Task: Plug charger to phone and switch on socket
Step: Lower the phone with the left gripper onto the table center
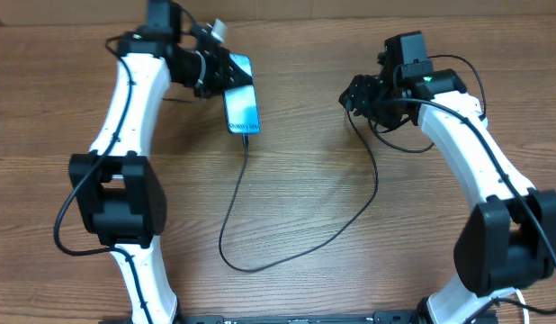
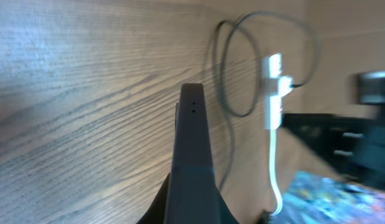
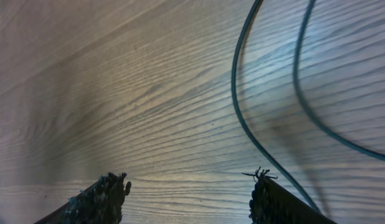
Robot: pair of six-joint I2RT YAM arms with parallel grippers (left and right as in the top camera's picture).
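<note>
Wood-grain table [image 1: 332, 108], thin black charger [image 1: 226, 216] looping, left gripper [image 2: 191, 93] closed, right gripper [image 3: 189, 183] apart.

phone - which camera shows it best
Overhead: the phone is held screen up, its lit blue screen in clear view, the charger meeting its lower end. The left wrist view has it only edge-on, dark, between the fingers. The right wrist view shows none of it.

phone [image 1: 242, 106]: light-blue screen up, held off the table [image 1: 350, 288] in the left gripper.
charger [image 1: 244, 153]: thin black cable in a wide loop, tip at the phone's near end.
socket [image 2: 274, 99]: white strip, white cord trailing.
</note>
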